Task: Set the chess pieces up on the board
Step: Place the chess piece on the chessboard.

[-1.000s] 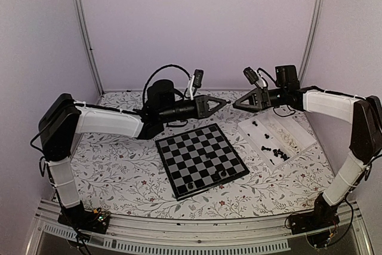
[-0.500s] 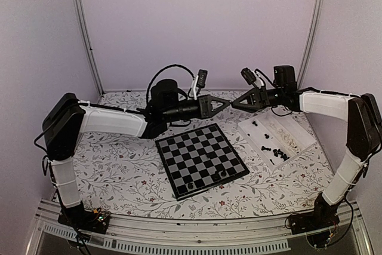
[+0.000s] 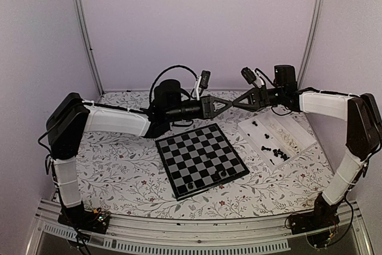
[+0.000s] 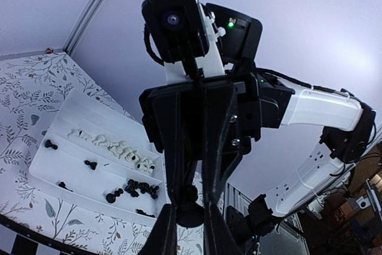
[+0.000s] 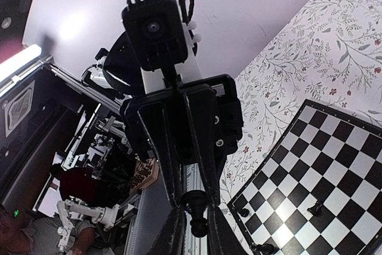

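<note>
Spreading under everything is a white, flower-printed table covering (image 3: 119,165). Above its far half the two white-and-black arms reach toward each other, the left arm (image 3: 113,122) from the left side and the right arm (image 3: 325,104) from the right, so that their tips meet in mid-air beyond the board.

The flat square chessboard of black and grey checks (image 3: 200,158) lies turned at an angle in the middle of the table. The white rectangular plastic tray (image 3: 292,125) lies just to its right, apart from it.

The left gripper (image 3: 227,103) and the right gripper (image 3: 237,104) point nose to nose. A single small black chess piece (image 4: 190,212) hangs between them, well above the table. The left fingers are clenched on it. The right fingers (image 5: 179,231) stand close on either side of the same piece, though whether they actually press it I cannot tell from the wrist view.

A few black pieces (image 3: 221,174) stand on the board's near rows. In the tray, cream-white pieces (image 4: 113,144) lie in one compartment and loose black pieces (image 4: 134,188) in the next.
</note>
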